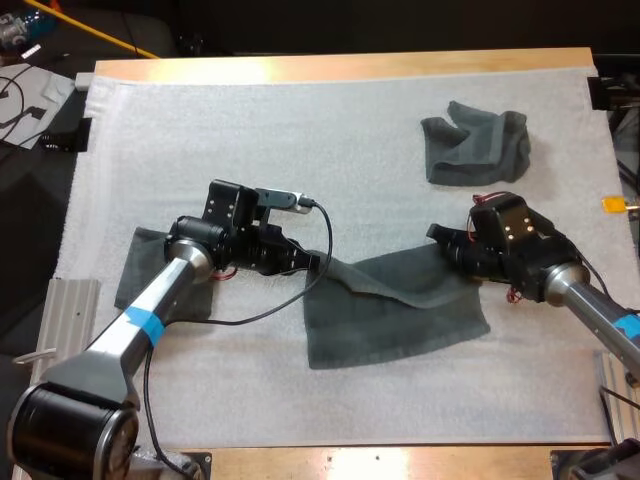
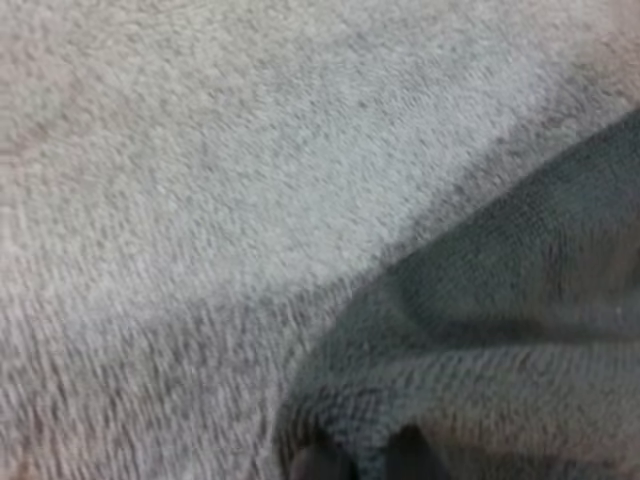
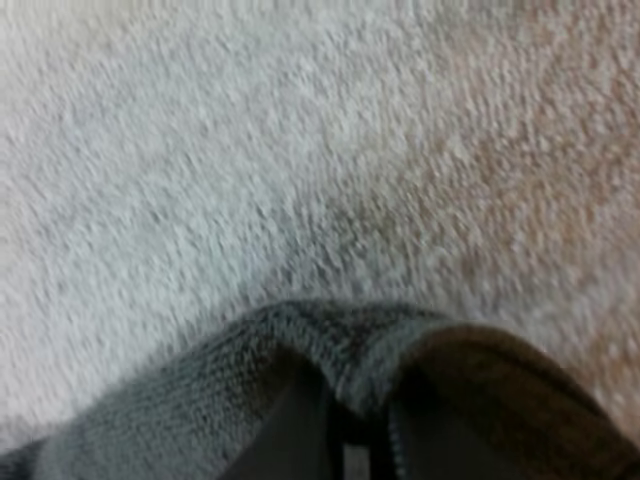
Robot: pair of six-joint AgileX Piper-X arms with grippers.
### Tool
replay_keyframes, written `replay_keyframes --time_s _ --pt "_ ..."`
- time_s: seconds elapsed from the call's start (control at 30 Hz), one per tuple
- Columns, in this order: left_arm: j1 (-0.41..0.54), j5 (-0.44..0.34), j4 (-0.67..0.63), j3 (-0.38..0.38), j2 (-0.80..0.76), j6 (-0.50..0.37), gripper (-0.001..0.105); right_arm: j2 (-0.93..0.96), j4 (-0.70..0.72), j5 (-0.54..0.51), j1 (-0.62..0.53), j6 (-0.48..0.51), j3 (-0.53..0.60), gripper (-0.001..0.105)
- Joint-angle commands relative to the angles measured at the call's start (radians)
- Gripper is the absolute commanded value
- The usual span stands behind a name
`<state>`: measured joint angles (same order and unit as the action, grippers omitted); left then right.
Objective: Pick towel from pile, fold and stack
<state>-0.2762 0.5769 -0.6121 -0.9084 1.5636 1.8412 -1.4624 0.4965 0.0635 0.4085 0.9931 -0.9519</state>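
Two grippers each hold one dark grey-green cloth towel (image 1: pixel 400 310), which lies spread out in the middle of the white soft mat (image 1: pixel 300 130). The left gripper (image 1: pixel 312 263) pinches the far left corner of it. The right gripper (image 1: pixel 440 246) pinches the far right corner. In the right wrist view the black fingers (image 3: pixel 290 430) squeeze a bump of cloth from both sides.

I think this is the folding step. Next, both grippers should lift their corners a little and bring them over to the near edge, side by side and at the same speed.

A crumpled grey-green towel (image 1: pixel 475 145) waits far off on the right. A flat dark towel (image 1: pixel 135 275) lies under the left arm.
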Motion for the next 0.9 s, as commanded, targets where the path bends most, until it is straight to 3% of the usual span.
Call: replay_keyframes --time_s 0.0,0.1,0.2,0.27,0.33,0.37,0.43,0.63,0.87 --pt "0.014 0.011 0.045 -0.003 0.010 0.006 0.000 -0.029 -0.052 0.038 -0.023 -0.020 -0.005 0.000" --pt "0.019 0.011 0.066 -0.004 0.016 0.010 0.006 -0.050 -0.090 0.068 -0.033 -0.036 -0.007 0.003" --pt "0.024 0.016 0.087 -0.003 0.016 0.024 0.026 -0.067 -0.143 0.104 -0.041 -0.064 -0.008 0.024" --pt "0.023 0.023 0.112 -0.002 0.013 0.037 0.047 -0.080 -0.202 0.127 -0.047 -0.084 -0.008 0.047" --pt "0.023 0.013 0.108 -0.004 0.017 0.038 0.042 -0.062 -0.192 0.117 -0.049 -0.068 -0.006 0.038" --pt "0.023 0.018 0.126 -0.006 0.015 0.052 0.052 -0.062 -0.231 0.131 -0.054 -0.071 -0.007 0.050" --pt "0.026 0.032 0.154 -0.008 0.014 0.077 0.062 -0.066 -0.306 0.154 -0.061 -0.075 -0.009 0.062" --pt "0.037 0.111 0.191 -0.016 0.006 0.118 0.064 -0.059 -0.433 0.199 -0.069 -0.044 -0.008 0.058" --pt "0.045 0.146 0.118 -0.018 -0.079 0.075 0.063 0.029 -0.355 0.205 -0.066 0.088 -0.007 0.057"
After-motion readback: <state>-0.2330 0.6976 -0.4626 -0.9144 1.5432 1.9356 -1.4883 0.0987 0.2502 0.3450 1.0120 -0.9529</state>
